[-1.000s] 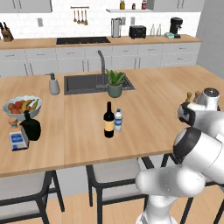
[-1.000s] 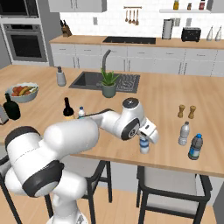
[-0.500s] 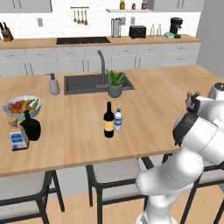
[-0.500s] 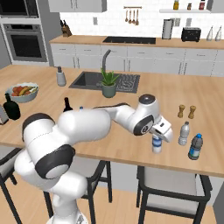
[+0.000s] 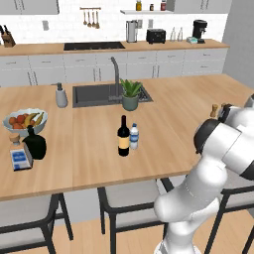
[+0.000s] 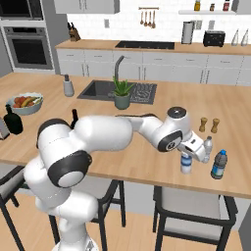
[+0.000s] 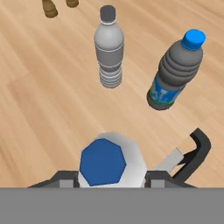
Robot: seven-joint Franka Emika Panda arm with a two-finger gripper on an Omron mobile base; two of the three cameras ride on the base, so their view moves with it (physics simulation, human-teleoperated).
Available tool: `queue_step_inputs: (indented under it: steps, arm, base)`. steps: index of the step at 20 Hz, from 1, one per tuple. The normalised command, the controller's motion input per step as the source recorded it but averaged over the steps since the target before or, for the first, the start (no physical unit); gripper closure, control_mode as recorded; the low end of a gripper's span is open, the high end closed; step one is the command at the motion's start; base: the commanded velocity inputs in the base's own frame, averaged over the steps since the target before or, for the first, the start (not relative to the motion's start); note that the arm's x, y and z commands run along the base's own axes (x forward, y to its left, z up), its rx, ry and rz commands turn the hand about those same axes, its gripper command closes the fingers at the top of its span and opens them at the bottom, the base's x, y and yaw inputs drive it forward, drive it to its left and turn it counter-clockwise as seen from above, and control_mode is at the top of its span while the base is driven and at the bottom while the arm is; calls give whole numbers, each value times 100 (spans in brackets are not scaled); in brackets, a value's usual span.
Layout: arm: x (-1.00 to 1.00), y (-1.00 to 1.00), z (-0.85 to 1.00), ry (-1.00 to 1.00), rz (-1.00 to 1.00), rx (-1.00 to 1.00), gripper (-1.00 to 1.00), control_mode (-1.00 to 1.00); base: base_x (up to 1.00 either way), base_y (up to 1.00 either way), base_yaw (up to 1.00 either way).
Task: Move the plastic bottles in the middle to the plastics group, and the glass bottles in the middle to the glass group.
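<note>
My gripper (image 6: 189,153) is shut on a small clear plastic bottle (image 6: 186,163) with a blue cap (image 7: 103,162), held upright with its base at the counter near the front right edge. The plastics group stands just beyond it: a grey-capped clear bottle (image 7: 109,46) and a blue-capped, blue-labelled one (image 7: 175,72), both apart from mine. In the counter's middle stand the tall dark wine bottle (image 5: 123,136) and a second small water bottle (image 5: 133,136), side by side. At the far left is the glass group, a squat black bottle (image 5: 33,143) and a square clear bottle (image 5: 19,155).
Two brown shakers (image 6: 209,125) stand behind the plastics group. A fruit bowl (image 5: 22,119) sits behind the glass group. The sink (image 5: 96,94), a potted plant (image 5: 130,95) and a grey soap dispenser (image 5: 61,95) lie further back. The counter's front edge is close to the held bottle.
The arm has shifted a short way right with the plastic bottle in its grip, bringing it down beside the two bottles of the plastics group.
</note>
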Motion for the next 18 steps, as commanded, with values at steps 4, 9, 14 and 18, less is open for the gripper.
queue_step_inputs:
  steps: [4, 9, 14, 18]
  arm:
    - [14, -22, 0, 0, -3, 0, 100, -100]
    - [26, -7, 0, 0, -3, 0, 100, -100]
    - [26, -2, -4, 0, -1, 0, 100, -100]
    - [32, -7, -30, 0, 0, 0, 100, -100]
  base:
    - [0, 0, 0]
    - [0, 0, 0]
    - [0, 0, 0]
    - [0, 0, 0]
